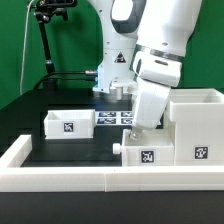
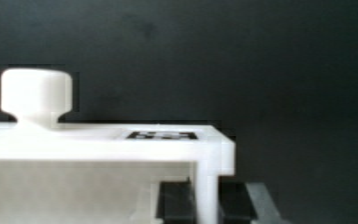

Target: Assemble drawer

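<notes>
The tall white housing (image 1: 196, 125) stands at the exterior view's right, with a tag on its front. A small knobbed tray (image 1: 146, 153) sits right beside it, tag facing front. My gripper (image 1: 141, 126) comes down onto this tray from above. In the wrist view the tray's knob (image 2: 34, 95) and a top tag (image 2: 162, 133) show, and the tray's thin side wall (image 2: 217, 165) sits tight between my two black fingers (image 2: 183, 202). My gripper (image 2: 217, 203) is shut on that wall. A second small tray (image 1: 70, 122) lies apart at the exterior view's left.
The low white border wall (image 1: 80, 176) runs along the front and left side. The marker board (image 1: 114, 117) lies flat on the black table behind the trays. A camera stand (image 1: 45, 40) rises at the back left.
</notes>
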Tool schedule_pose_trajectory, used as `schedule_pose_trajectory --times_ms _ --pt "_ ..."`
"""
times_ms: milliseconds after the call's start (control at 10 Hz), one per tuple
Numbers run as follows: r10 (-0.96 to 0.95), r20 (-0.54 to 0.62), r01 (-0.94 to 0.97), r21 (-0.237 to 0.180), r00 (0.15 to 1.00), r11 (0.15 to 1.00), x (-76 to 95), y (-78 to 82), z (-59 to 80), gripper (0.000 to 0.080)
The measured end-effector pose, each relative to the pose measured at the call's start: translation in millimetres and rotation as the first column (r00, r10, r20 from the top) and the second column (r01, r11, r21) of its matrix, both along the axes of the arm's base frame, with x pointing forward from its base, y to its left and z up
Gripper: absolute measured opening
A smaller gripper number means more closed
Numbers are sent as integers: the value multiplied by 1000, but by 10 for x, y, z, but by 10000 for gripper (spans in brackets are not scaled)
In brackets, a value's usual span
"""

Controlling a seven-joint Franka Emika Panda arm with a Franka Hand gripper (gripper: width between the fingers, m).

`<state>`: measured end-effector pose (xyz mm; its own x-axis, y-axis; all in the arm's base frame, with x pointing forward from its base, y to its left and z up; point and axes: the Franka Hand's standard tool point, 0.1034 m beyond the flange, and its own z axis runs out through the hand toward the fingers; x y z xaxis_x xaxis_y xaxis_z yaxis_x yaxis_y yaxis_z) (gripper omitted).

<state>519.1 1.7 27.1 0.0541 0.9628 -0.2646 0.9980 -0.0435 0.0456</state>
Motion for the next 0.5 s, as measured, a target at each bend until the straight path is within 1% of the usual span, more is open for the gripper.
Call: schedule_pose_trajectory --times_ms 300,500 --pt "1 -2 -1 0 1000 1000 -5 4 -8 47" --pt "24 -15 -24 -11 1000 1000 -15 31 -2 47"
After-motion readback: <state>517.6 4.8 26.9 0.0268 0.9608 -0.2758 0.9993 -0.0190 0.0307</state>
